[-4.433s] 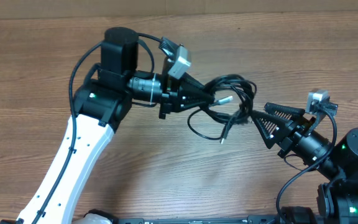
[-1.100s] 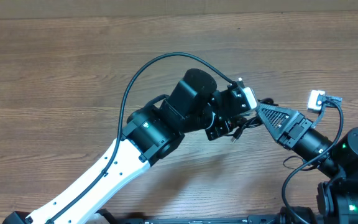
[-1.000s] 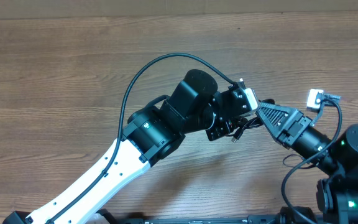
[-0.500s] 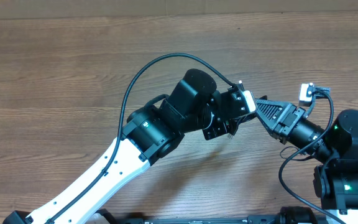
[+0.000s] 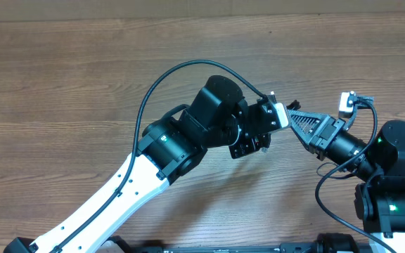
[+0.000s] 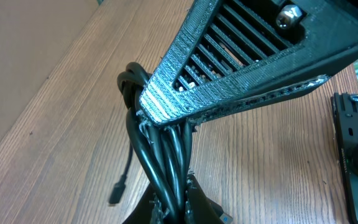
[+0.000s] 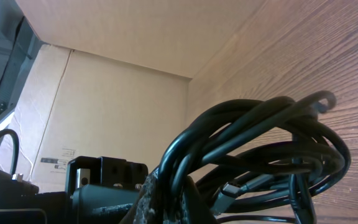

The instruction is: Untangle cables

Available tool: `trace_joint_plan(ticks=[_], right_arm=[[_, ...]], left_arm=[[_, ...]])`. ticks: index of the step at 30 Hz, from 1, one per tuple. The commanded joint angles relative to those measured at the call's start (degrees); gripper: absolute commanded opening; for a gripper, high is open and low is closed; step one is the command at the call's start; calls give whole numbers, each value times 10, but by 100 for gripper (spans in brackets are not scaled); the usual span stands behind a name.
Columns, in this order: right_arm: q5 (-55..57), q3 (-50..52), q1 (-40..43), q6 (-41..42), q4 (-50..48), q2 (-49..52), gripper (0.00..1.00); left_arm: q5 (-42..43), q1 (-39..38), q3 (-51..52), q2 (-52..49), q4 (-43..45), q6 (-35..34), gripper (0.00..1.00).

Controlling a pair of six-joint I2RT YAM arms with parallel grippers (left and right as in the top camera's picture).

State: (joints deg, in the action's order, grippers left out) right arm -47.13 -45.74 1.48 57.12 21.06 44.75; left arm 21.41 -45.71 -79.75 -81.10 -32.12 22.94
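The cables [image 6: 160, 165] are a bundle of thin black cords held up off the wooden table. In the left wrist view my left gripper [image 6: 179, 202] is shut on the lower part of the bundle. A loose plug end [image 6: 118, 191] hangs beside it. My right gripper's ribbed black fingers [image 6: 229, 68] clamp the same bundle higher up. In the right wrist view my right gripper [image 7: 173, 199] is shut on the tangled loops of the cables [image 7: 260, 140], with a silver plug [image 7: 232, 186] among them. From overhead, the left gripper [image 5: 259, 135] and the right gripper [image 5: 294, 114] meet tip to tip and hide most of the cables.
The wooden table [image 5: 62, 84] stretches away to the left and back. A cardboard wall [image 7: 123, 93] stands along the far edge. The right arm's base [image 5: 392, 204] sits at the front right, and a black rail [image 6: 356, 155] runs along the table's front edge.
My right gripper has closed on the cable bundle and shifted slightly up and left against the left gripper. The left gripper stays shut on the cables.
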Motion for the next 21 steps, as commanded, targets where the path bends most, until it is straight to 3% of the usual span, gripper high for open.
trace_joint_plan(ticks=[1, 4, 9, 16, 21], right_arm=[[36, -1, 2, -21, 7, 16, 4], [37, -1, 2, -51, 14, 16, 4], [62, -1, 2, -65, 43, 16, 4], [61, -1, 2, -66, 43, 16, 4], [61, -1, 2, -66, 43, 16, 4]], left_arm=[[117, -16, -8, 13, 24, 23, 4], [166, -15, -8, 13, 51, 5, 4], [166, -14, -8, 25, 93, -44, 4], [165, -2, -8, 57, 101, -60, 4], [166, 40, -8, 75, 124, -146, 4]])
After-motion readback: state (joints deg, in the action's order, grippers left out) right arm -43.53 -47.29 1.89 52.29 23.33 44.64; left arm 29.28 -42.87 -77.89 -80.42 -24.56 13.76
